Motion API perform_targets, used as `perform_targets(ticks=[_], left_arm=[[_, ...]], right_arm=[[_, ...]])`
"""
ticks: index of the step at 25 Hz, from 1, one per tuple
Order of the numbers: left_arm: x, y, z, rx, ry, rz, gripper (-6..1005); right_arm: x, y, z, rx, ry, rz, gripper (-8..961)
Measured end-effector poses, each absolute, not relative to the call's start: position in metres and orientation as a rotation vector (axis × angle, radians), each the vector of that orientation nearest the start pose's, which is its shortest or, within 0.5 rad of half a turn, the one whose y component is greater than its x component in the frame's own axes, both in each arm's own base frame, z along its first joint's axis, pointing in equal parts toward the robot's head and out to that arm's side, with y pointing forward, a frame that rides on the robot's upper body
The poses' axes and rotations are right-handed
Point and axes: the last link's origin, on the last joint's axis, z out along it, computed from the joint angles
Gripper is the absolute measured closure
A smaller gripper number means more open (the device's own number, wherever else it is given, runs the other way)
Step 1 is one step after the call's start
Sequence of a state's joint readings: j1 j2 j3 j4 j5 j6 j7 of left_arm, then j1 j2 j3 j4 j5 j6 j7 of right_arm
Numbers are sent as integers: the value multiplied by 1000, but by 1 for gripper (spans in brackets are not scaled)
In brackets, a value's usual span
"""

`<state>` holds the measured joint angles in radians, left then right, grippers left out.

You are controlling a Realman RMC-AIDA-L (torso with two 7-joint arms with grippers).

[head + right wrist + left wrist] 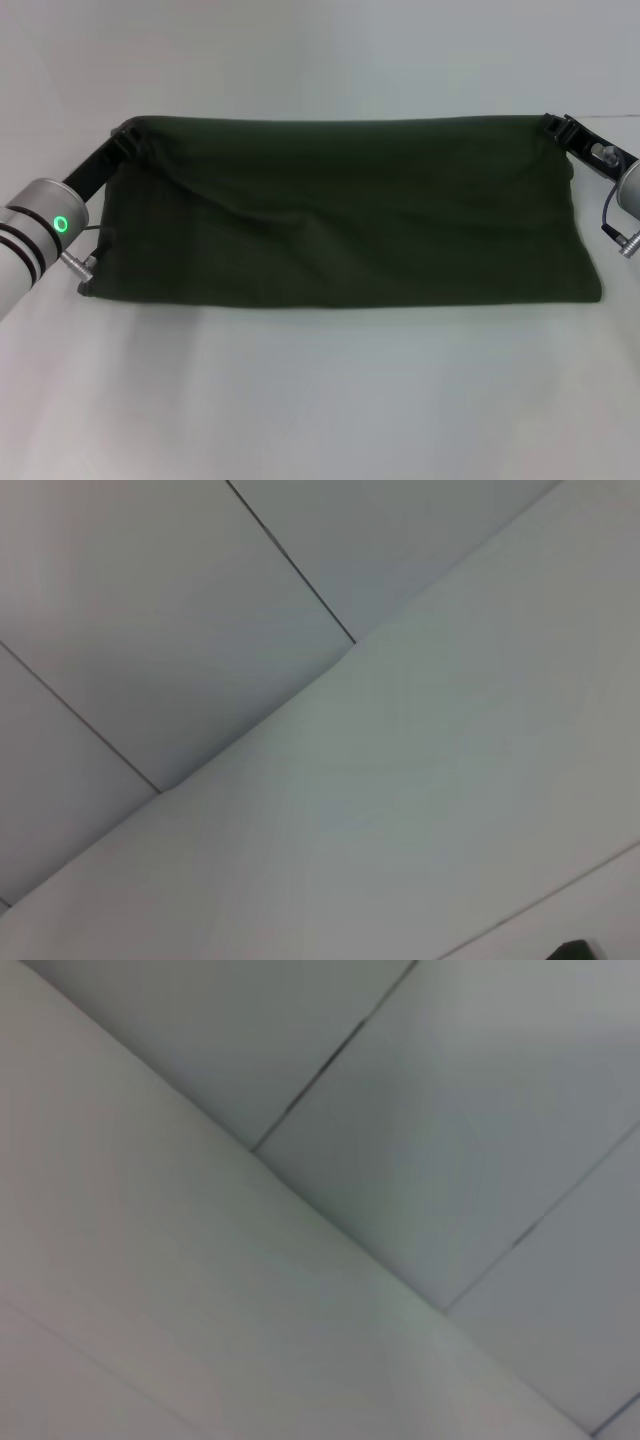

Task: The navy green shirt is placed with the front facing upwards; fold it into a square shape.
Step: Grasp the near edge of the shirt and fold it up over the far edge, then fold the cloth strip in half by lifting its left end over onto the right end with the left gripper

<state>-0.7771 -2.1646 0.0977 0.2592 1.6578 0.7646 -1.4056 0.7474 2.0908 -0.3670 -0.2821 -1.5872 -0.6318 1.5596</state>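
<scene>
Two grippers hold your navy green shirt (pixel 340 215) up by its far corners. Left gripper (pixel 127 133) pinches one corner, right gripper (pixel 553 126) the other; cloth hangs taut between them.

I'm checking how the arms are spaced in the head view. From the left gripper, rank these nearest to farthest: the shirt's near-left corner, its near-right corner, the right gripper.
1. The near-left corner of the navy green shirt, just below the left gripper on the robot's left.
2. The right gripper, across at the far right corner.
3. The near-right corner, diagonally opposite.
</scene>
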Motion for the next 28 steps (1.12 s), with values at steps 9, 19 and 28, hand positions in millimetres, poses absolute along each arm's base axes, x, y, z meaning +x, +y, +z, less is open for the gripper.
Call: perform_targets(ticks=[9,19,28], left_arm=[[-284,424,-24,-1496,-1380,-1037,783],[-295,418,-17,-1453,-1411,-1062,490],[-303,393,17,-1694,-1487,-1091,480]], right_arm=[[308,434,4,-1508,1418,882,627],[320,424,6,-1483,1432,898,363],[340,391,37,-1558,1492,1059,252]])
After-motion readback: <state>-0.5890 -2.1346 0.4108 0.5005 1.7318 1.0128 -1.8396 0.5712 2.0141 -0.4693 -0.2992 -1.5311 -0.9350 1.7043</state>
